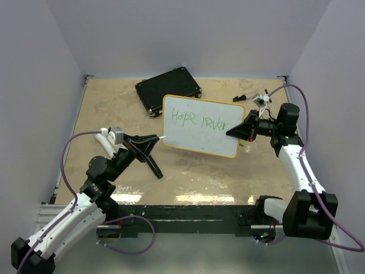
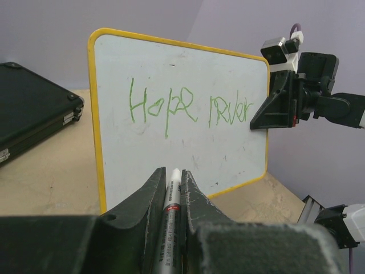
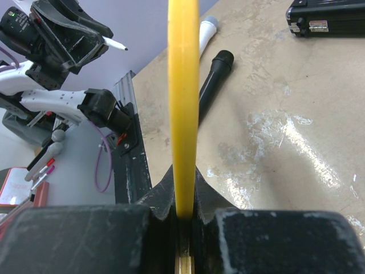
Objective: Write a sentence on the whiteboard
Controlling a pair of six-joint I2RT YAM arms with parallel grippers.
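Presently: right gripper, fingers clamped on the whiteboard at its right rim, holds it upright mid-table. Left gripper, shut on a marker, points at the board's face, tip apart. The sentence, green, upper half. Black case behind.

This is a robot lab, a place set up for testing robots, not a home or a shop. Two white and black robot arms, the left arm and the right arm, are bolted to a black bar at the near edge of a worn tan table. Plain white walls stand close around the table on three sides, like a box. Purple cables loop from the arms. A small camera sits on the right arm's wrist. The right arm holds up a whiteboard and the left arm holds a pen.
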